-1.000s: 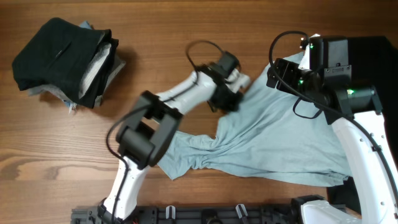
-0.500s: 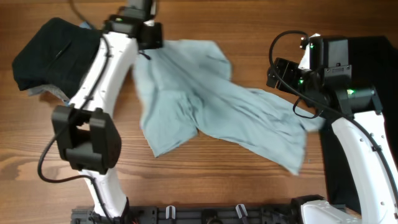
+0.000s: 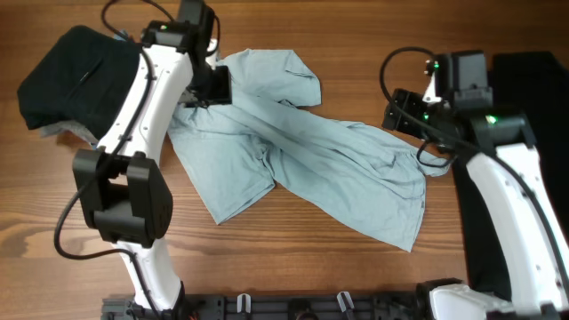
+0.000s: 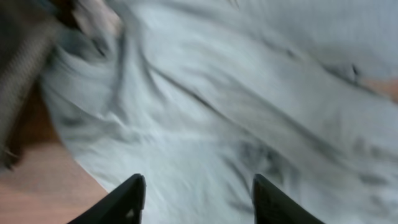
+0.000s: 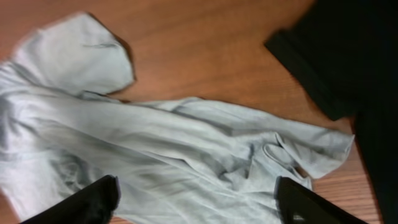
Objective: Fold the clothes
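The pale blue T-shirt (image 3: pixel 338 169) lies rumpled and slanted across the middle of the table, one sleeve (image 3: pixel 284 71) at the far side. My left gripper (image 3: pixel 213 86) hovers over its upper left part. In the left wrist view it (image 4: pixel 199 199) stands open above the cloth (image 4: pixel 249 93), which is blurred, with nothing between the fingers. My right gripper (image 3: pixel 402 111) is at the shirt's right end, open over the crumpled collar area (image 5: pixel 286 155), holding nothing (image 5: pixel 198 199). A black T-shirt (image 3: pixel 524 80) lies at the right edge.
A bundle of black and grey garments (image 3: pixel 80 84) sits at the far left corner, close to the left arm. The black T-shirt (image 5: pixel 348 56) runs under the right arm. Bare wood (image 3: pixel 293 267) shows along the near side, with a black rail (image 3: pixel 311 309) at the front edge.
The left arm swung from the centre to the far left, dragging the blue shirt, then opened and let it go. The shirt now lies spread flatter. The right arm barely moved.
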